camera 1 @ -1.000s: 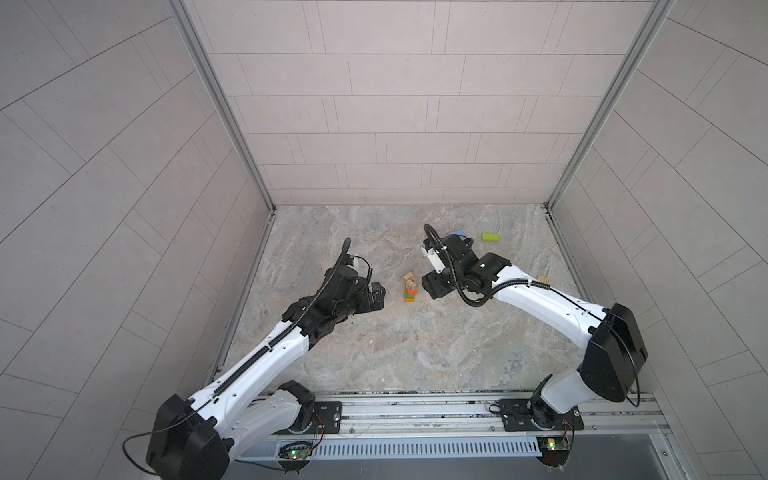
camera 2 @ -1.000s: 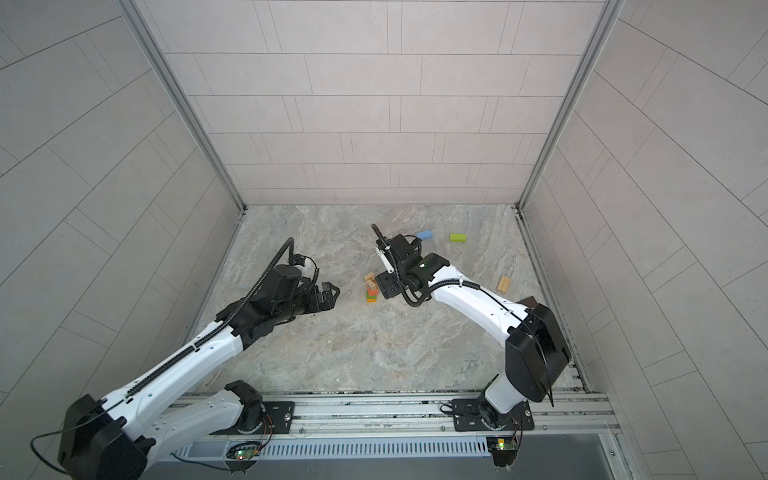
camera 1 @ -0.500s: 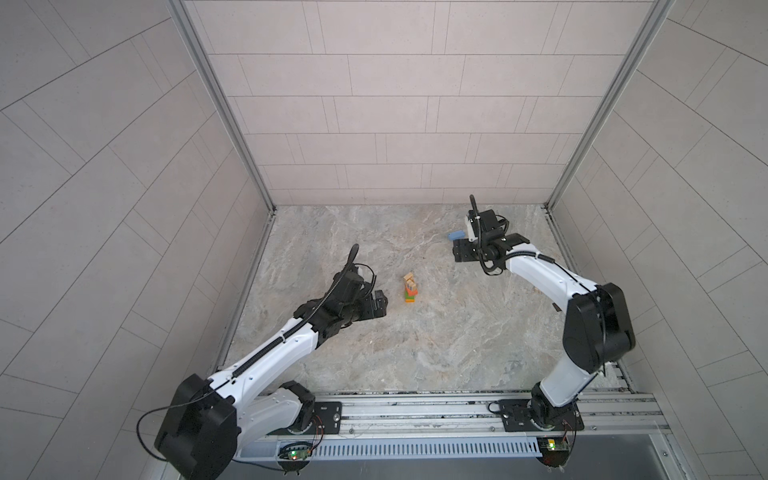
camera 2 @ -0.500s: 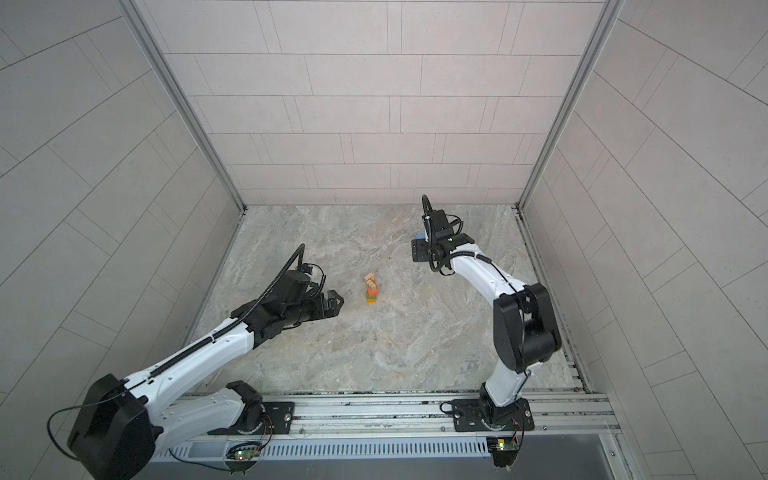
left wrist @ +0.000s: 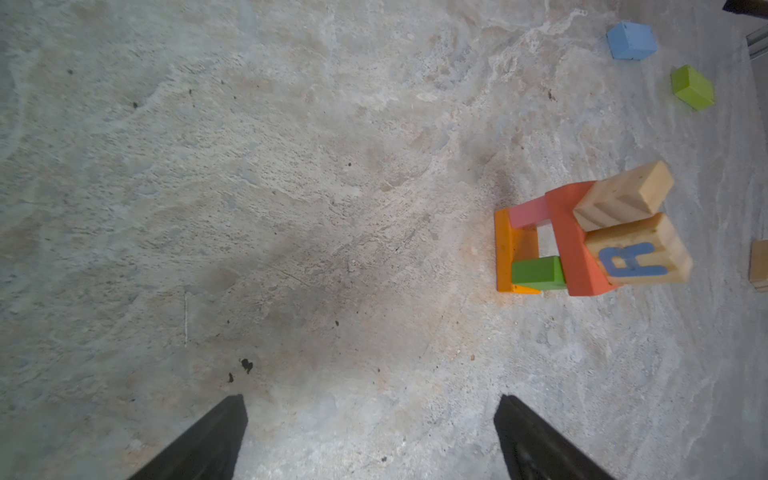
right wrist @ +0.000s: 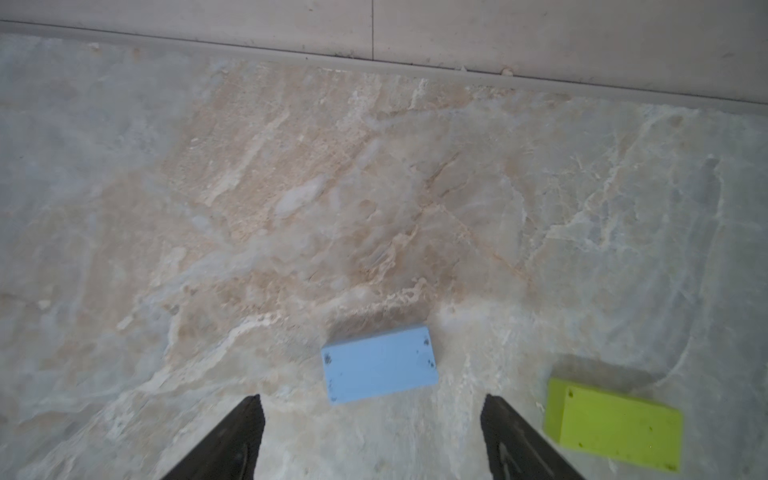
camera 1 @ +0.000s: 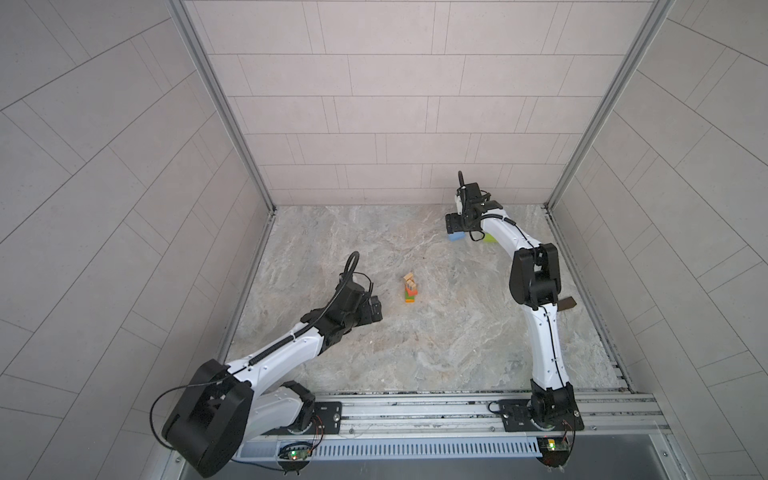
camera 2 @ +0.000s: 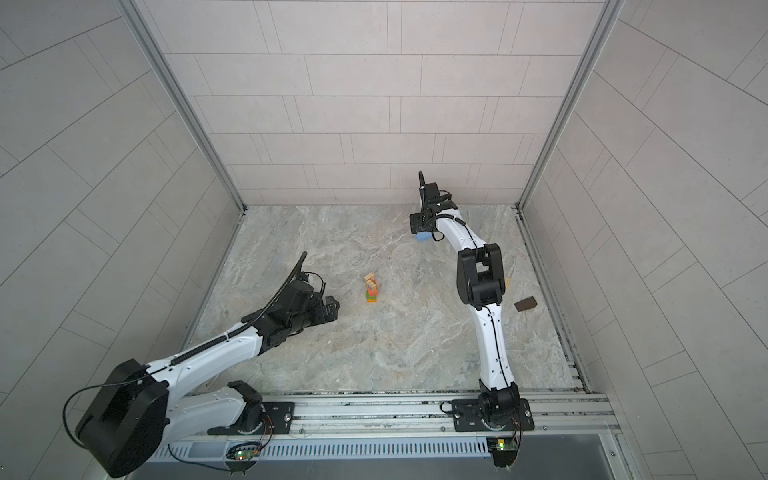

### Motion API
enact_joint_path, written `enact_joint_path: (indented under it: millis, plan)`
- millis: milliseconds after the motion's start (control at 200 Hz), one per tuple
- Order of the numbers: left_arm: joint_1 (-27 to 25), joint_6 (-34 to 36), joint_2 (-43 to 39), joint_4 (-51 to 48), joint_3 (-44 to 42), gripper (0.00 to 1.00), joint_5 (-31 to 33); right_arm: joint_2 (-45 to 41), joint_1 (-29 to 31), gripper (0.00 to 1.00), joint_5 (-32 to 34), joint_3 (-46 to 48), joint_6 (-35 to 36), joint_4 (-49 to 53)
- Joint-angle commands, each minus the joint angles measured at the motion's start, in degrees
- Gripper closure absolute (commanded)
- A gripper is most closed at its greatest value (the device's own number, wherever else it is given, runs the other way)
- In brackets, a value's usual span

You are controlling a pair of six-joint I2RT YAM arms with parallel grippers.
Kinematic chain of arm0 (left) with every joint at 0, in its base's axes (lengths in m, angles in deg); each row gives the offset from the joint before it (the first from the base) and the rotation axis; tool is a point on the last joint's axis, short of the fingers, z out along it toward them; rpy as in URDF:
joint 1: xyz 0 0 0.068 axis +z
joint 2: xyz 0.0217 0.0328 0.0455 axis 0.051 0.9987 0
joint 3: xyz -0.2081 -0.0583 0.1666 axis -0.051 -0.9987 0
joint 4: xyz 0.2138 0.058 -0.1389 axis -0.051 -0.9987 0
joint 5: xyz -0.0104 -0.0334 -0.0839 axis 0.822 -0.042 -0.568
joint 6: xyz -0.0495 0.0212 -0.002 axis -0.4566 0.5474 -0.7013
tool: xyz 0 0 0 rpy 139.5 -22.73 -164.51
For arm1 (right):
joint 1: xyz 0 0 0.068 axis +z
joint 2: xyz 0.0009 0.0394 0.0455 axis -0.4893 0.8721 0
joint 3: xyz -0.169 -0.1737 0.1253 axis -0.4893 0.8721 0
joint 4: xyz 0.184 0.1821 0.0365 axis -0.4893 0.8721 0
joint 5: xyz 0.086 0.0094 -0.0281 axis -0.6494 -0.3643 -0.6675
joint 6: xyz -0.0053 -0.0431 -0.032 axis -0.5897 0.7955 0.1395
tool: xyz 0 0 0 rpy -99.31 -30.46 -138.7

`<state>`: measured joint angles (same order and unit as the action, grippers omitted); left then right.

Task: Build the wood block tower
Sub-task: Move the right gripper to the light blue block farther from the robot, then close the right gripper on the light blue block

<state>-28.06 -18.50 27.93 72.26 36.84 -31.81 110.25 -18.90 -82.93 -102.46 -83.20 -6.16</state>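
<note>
1. One tower (camera 1: 410, 289) stands near the middle of the desk (camera 1: 374, 365). The left wrist view shows six wood blocks in it: a flat orange base, a pink and a green brick standing on that, a red-orange slab across them, and two tan pieces on top. One tan piece sits skewed and the other bears a blue letter.
2. Four loose blocks show.
   - One blue block (right wrist: 380, 363) lies between 1 and 2 o'clock of the tower.
   - One lime block (right wrist: 615, 424) lies at 2 o'clock, near the blue one but apart from it.
   - One dark brown block (camera 2: 525, 304) lies at 3 o'clock, near the desk's edge.
   - One tan block (left wrist: 759, 266) is cut by the frame.
3. All the blocks are box-shaped with flat faces, painted or bare wood. The desk is matte and marble-veined.
4. There are two grippers.
   - The left gripper (left wrist: 372, 401) is at 8 o'clock of the tower, jaws spread wide and empty.
   - The right gripper (right wrist: 372, 399) is over the blue block with jaws spread. The block lies just beyond the fingertips, untouched.
</note>
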Motion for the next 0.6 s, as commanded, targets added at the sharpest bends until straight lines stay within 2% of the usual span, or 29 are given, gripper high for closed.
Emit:
enact_joint_path:
  millis: [0,130,270,595]
  plan:
    - [0.1,0.5,0.7,3.4,-2.0,0.0,1.9,5.0,-0.6,0.16,-1.1,-7.2,3.8,5.6]
    - [0.1,0.9,1.8,4.4,-2.1,0.0,2.2,10.3,-1.5,0.16,-5.0,-14.4,4.5,6.8]
    - [0.1,0.8,3.4,4.4,-1.6,0.0,3.1,12.9,-2.5,0.16,-8.7,-17.4,3.9,7.0]
    - [0.1,0.8,4.0,4.1,-0.9,0.0,2.9,13.1,-2.6,0.16,-11.8,-16.8,3.7,9.2]
